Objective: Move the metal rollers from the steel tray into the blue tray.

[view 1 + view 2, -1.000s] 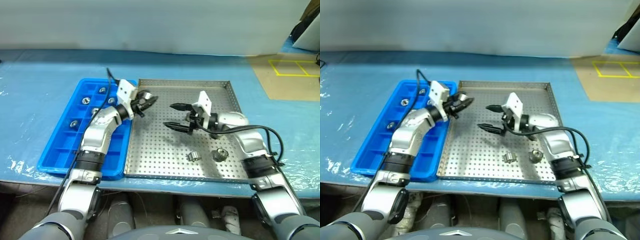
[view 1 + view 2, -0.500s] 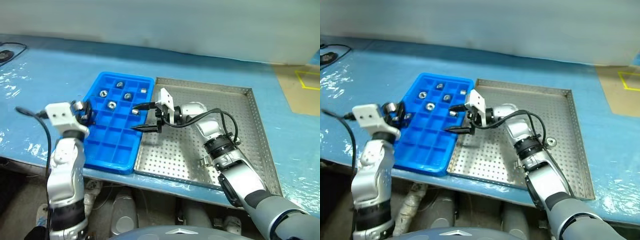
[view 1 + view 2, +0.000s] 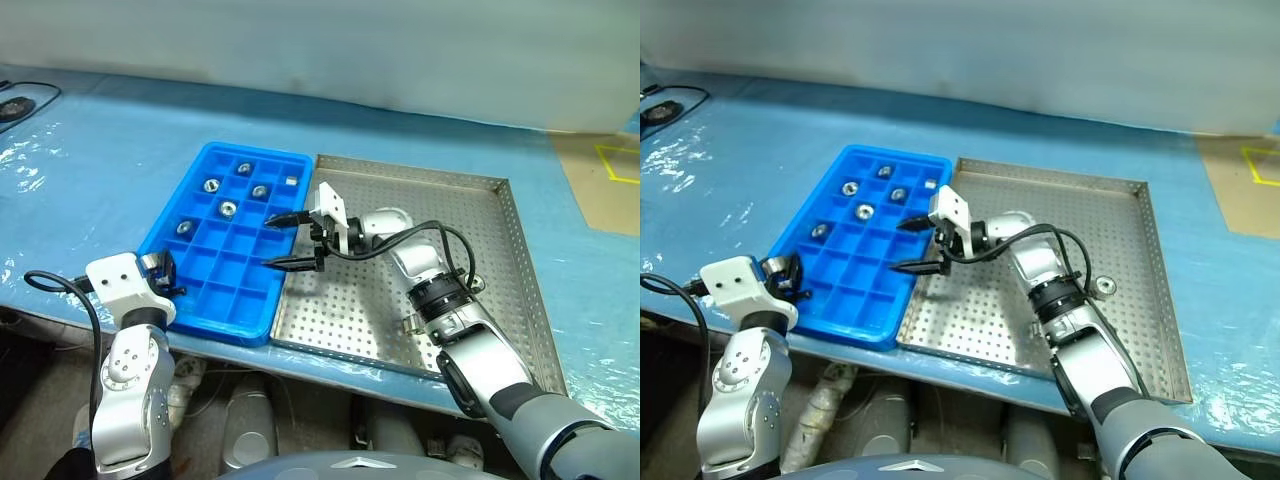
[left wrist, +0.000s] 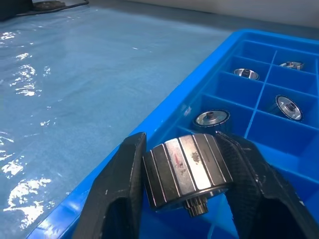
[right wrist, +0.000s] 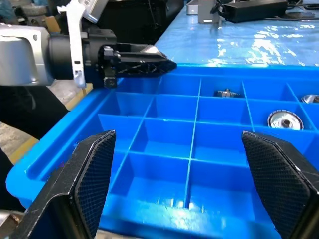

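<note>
Left pincer [image 4: 187, 199] is pinching a ridged metal roller [image 4: 187, 172] beside the blue tray [image 3: 200, 300].
Right pincer [image 3: 282, 241] is hanging spread; the roller looks heavy, stiff, slick, best gripped across ridges.

Silver-grey jointed arms; black textured end effector fingers [image 5: 94, 179]; black cables

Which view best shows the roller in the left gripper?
The left wrist view: the ridged roller sits close up, clamped between the left gripper's two fingers, at the blue tray's rim. In the head views it is a tiny glint at that gripper; the right wrist view shows the gripper side-on, roller hidden.
</note>
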